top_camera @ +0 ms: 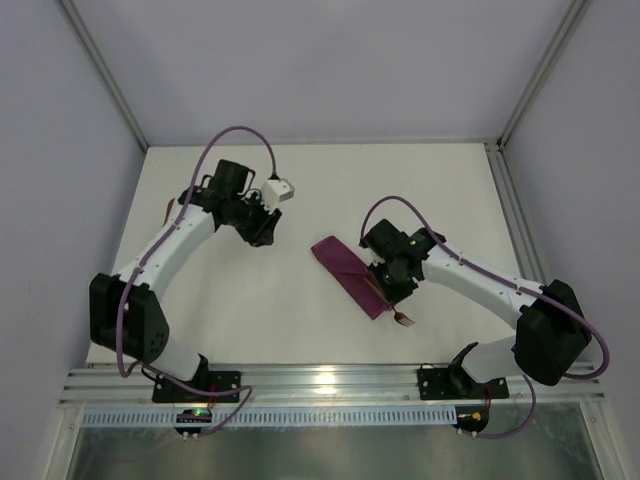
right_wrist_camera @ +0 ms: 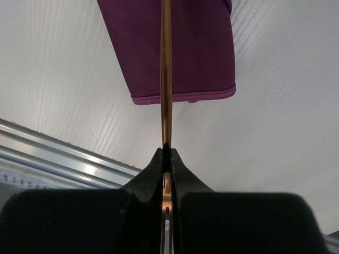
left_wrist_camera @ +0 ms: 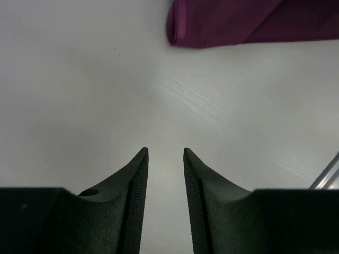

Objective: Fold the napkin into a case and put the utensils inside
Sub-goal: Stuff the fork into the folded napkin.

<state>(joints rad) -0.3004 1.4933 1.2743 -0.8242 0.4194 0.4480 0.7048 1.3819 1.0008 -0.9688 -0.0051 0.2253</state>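
Right jaws pinch utensil [right_wrist_camera: 166, 79] over case [right_wrist_camera: 204, 53], arm bent inward; left jaws narrow, hovering.

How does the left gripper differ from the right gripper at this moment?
The left gripper has its jaws apart with nothing between them; the right gripper is shut on a thin brown utensil. The left gripper is over bare table, apart from the case; the right gripper's utensil reaches over the case. Both have dark fingers.
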